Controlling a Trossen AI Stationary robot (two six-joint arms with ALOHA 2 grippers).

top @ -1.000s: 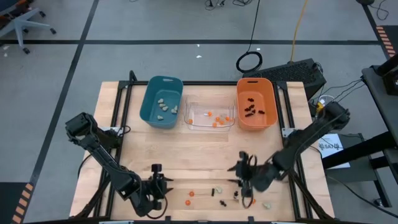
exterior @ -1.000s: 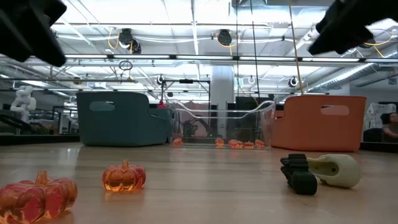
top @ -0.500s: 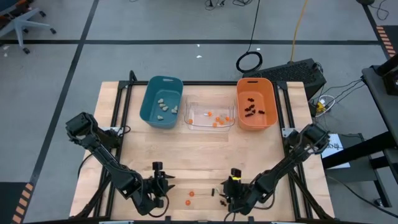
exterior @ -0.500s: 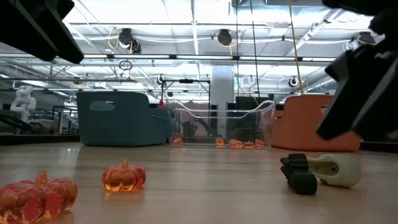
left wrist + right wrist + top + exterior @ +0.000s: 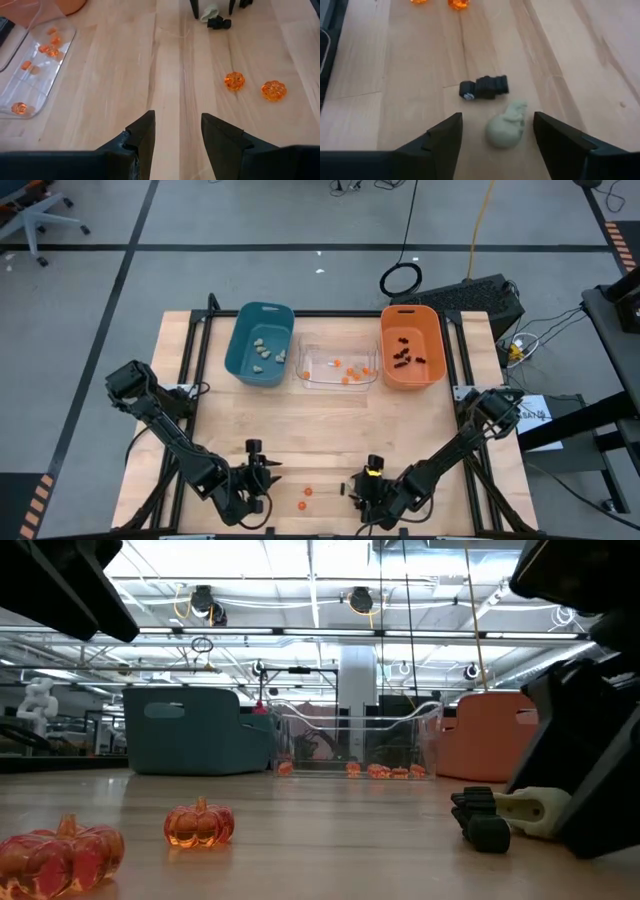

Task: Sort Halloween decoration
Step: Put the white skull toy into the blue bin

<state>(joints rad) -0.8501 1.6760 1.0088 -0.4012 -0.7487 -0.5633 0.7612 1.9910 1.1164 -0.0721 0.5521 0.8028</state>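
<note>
The right hand (image 5: 495,137) sits low over the near edge of the desk (image 5: 300,430), fingers spread, with a pale lump (image 5: 506,129) lying on the wood between them, touched by neither. Just beyond the lump lies a black spider (image 5: 485,87), and farther on two orange pumpkins (image 5: 457,4) rest near each other. In the low view the lump (image 5: 530,810) and spider (image 5: 478,818) touch, with the dark right arm just beside them.

The left hand (image 5: 177,132) hovers over the same near edge, on the teal bin's side of the right hand, its fingers spread around nothing. Ahead of it lie the two pumpkins (image 5: 234,80), apart from each other.

At the far edge stand three bins in a row: the teal bin (image 5: 240,350) holding pale lumps, the clear bin (image 5: 305,375) in the middle holding orange pieces, and the orange bin (image 5: 385,360) holding black pieces.
</note>
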